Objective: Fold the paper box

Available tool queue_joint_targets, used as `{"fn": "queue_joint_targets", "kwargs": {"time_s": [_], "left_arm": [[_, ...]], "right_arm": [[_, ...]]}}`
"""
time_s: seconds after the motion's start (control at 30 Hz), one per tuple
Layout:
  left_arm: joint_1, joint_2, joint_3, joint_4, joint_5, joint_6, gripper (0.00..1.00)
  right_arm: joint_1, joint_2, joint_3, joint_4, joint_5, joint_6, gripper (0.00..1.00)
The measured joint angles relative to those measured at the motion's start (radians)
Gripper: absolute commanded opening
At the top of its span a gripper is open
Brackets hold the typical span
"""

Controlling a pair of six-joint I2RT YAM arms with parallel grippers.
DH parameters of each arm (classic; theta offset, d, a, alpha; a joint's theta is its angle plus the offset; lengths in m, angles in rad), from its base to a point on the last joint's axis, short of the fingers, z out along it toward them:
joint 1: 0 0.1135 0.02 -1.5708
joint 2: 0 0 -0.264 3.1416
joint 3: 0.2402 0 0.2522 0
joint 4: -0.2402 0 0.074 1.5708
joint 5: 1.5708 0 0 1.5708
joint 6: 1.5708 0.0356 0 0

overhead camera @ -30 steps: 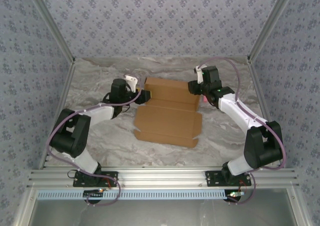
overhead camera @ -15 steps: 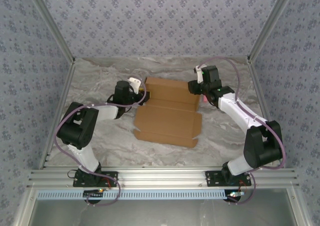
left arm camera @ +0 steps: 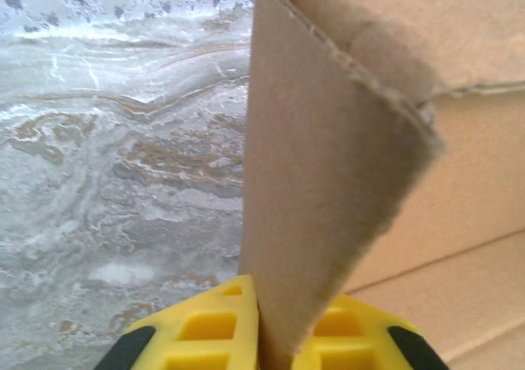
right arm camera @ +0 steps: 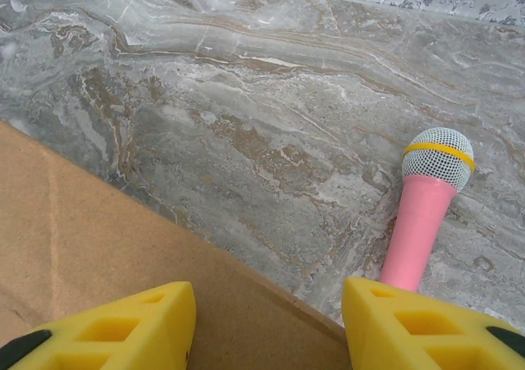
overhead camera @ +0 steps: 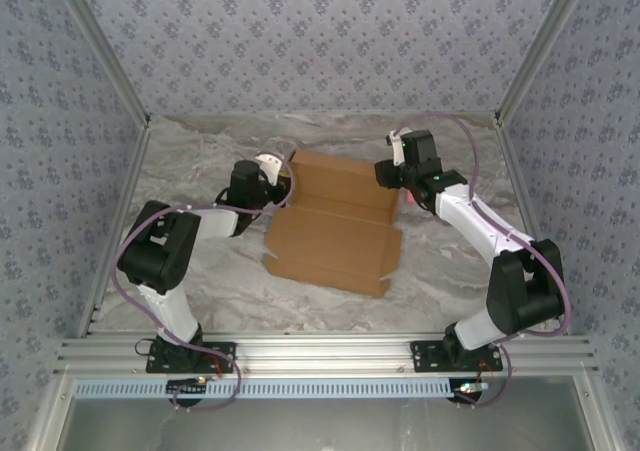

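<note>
Plainly the folding is partly done: on the marble-patterned counter (overhead camera: 450, 261) the paper box (overhead camera: 335, 236) lies near the middle as a partly folded brown die-cut sheet, its back part raised and its front panel and near flaps down. The back wall and the side flaps at its left and right ends stand up, and in the left wrist view the left flap rises almost upright. As I judge it, the front panel and its flaps are left to fold. It is no closed container as it lies, and nothing rests on its panels. The left tool (overhead camera: 283, 186) is pinched tight on that raised left flap. The right tool (right arm camera: 267, 321) sits at the sheet's two o'clock corner, its yellow fingers parted about halfway over the cardboard edge and gripping nothing. A pink toy microphone (right arm camera: 422, 214) lies on the counter just beside that corner, at three o'clock from the right tool.
</note>
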Motion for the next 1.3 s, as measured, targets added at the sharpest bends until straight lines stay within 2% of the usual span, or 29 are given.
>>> {"fn": "queue_joint_targets", "kwargs": {"time_s": [0.07,0.27,0.53,0.73,0.97,1.3], "left_arm": [[0.000,0.000,0.010,-0.015,-0.012,0.002,0.00],[-0.004,-0.016,0.060,-0.140,-0.018,0.005,0.00],[-0.022,-0.099,0.149,-0.406,-0.070,0.005,0.00],[-0.021,-0.105,0.318,-0.689,-0.141,0.021,0.00],[-0.021,-0.047,0.563,-1.030,-0.172,0.076,0.00],[-0.022,0.134,0.842,-1.458,-0.164,0.209,0.00]], "right_arm": [[0.000,0.002,0.012,-0.019,0.000,-0.002,0.57],[0.016,0.021,0.080,-0.085,0.000,-0.003,0.66],[0.033,0.019,0.162,-0.108,-0.001,-0.002,0.69],[0.032,-0.023,0.162,-0.153,0.000,0.005,0.72],[0.005,-0.103,0.161,-0.176,0.000,0.010,0.72],[-0.048,-0.123,0.097,-0.177,0.000,0.028,0.72]]}}
